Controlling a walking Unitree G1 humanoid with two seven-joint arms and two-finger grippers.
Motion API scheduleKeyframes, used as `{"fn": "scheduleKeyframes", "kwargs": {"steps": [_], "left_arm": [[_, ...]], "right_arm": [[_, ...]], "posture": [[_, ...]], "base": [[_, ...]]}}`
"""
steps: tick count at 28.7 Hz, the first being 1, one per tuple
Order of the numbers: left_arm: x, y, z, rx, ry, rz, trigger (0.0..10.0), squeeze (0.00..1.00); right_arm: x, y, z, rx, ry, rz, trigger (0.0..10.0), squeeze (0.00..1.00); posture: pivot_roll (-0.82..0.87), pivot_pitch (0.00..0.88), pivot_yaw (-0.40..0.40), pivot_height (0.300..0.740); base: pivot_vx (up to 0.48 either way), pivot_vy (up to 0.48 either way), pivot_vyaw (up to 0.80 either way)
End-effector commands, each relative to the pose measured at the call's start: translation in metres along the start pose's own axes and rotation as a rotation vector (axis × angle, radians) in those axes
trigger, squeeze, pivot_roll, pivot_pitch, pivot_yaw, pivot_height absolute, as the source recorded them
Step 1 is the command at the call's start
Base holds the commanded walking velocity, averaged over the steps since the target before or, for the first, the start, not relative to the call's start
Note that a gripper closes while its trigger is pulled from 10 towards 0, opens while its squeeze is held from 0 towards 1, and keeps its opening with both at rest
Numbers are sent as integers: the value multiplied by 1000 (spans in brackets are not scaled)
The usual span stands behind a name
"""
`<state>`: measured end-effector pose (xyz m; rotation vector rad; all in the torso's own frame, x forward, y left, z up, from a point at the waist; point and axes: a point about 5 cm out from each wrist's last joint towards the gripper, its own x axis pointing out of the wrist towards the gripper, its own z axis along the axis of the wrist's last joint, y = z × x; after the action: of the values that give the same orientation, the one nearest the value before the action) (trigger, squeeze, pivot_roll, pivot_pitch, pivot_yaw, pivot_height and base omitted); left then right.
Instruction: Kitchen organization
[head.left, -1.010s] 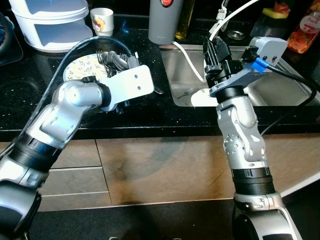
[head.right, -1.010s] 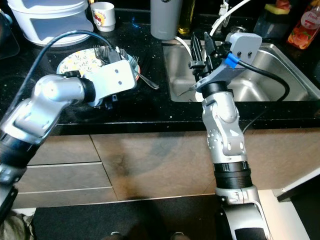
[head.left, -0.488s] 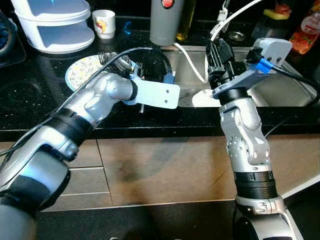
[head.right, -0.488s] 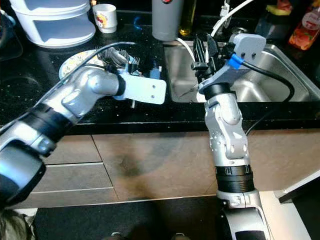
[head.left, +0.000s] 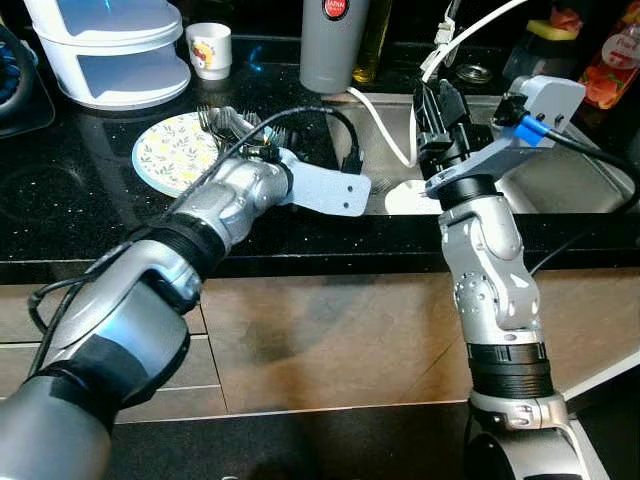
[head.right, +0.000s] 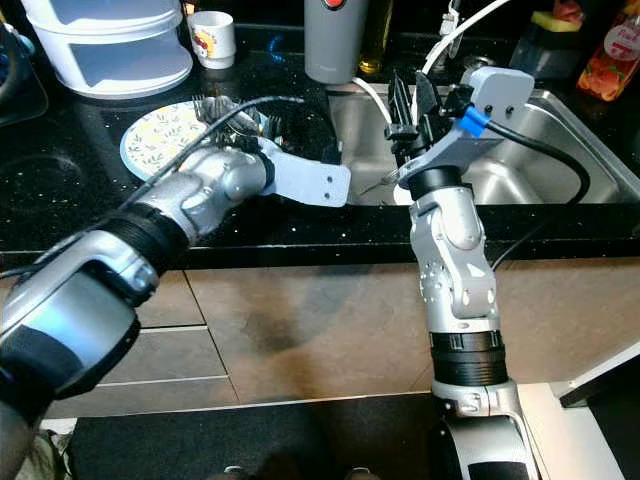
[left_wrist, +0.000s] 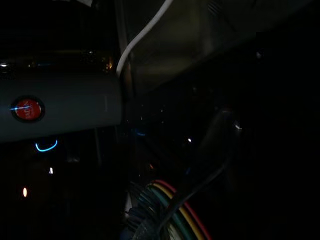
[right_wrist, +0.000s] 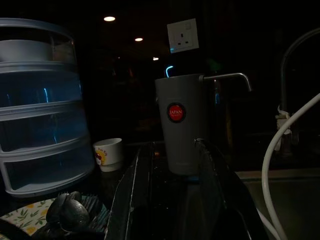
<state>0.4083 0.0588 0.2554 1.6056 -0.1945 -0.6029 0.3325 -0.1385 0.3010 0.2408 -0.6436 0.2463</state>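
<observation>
A wall socket (right_wrist: 182, 35) and ceiling lights (right_wrist: 109, 19) show behind the counter.

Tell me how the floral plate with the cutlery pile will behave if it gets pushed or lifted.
The floral plate lies flat on the glossy black counter, so a push would probably slide it easily. It looks ceramic, likely rigid and breakable. The cutlery pile sits heaped on its far edge, so lifting may tilt it that way and spill pieces.
</observation>
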Motion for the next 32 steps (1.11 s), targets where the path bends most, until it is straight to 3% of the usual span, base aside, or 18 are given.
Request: {"fn": "scheduleKeyframes", "kwargs": {"steps": [1, 11, 12, 13, 14, 17, 20, 26, 27, 28, 32], "left_arm": [[2, -8, -2, 24, 7, -24, 0, 0], [-4, 13, -10, 12, 15, 131, 0, 0], [-12, 40, -12, 7, 26, 296, 2588, 0], [-14, 48, -13, 6, 28, 341, 10000, 0], [-14, 48, -13, 6, 28, 341, 10000, 0], [-23, 69, -13, 2, 18, 434, 10000, 0], [-30, 80, -16, 13, 26, 473, 10000, 0], [-34, 88, -19, 5, 41, 524, 10000, 0], [-42, 103, -21, -23, 48, 650, 10000, 0], [-46, 108, -21, -37, 47, 699, 10000, 0], [-52, 117, -21, -82, 34, 779, 10000, 0]], "right_arm": [[-1, 0, 5, 1, -17, -1, 10000, 0], [1, 1, 4, 15, -14, 3, 10000, 0], [2, 1, 4, 17, -14, 6, 10000, 0], [2, 1, 4, 18, -13, 7, 10000, 0], [2, 1, 4, 18, -13, 7, 10000, 0], [2, 0, 4, 19, -11, 8, 10000, 0], [3, 1, 5, 19, -11, 10, 10000, 0], [3, 1, 5, 19, -12, 8, 10000, 0], [3, 0, 5, 20, -12, 6, 10000, 0], [3, 0, 5, 20, -12, 6, 10000, 0], [3, 0, 6, 21, -12, 7, 10000, 0]], "posture": [[160, 93, -28, 740], [171, 93, -40, 740], [172, 93, -46, 740], [172, 93, -46, 740], [172, 93, -46, 740], [173, 94, -52, 740], [173, 94, -52, 740], [171, 93, -53, 740], [171, 93, -53, 740], [169, 95, -57, 740], [167, 96, -58, 740]], "base": [[0, 0, 0], [0, 0, 0], [0, 0, 0], [0, 0, 0], [0, 0, 0], [0, 0, 0], [0, 0, 0], [0, 0, 0], [0, 0, 0], [0, 0, 0], [0, 0, 0]]}}
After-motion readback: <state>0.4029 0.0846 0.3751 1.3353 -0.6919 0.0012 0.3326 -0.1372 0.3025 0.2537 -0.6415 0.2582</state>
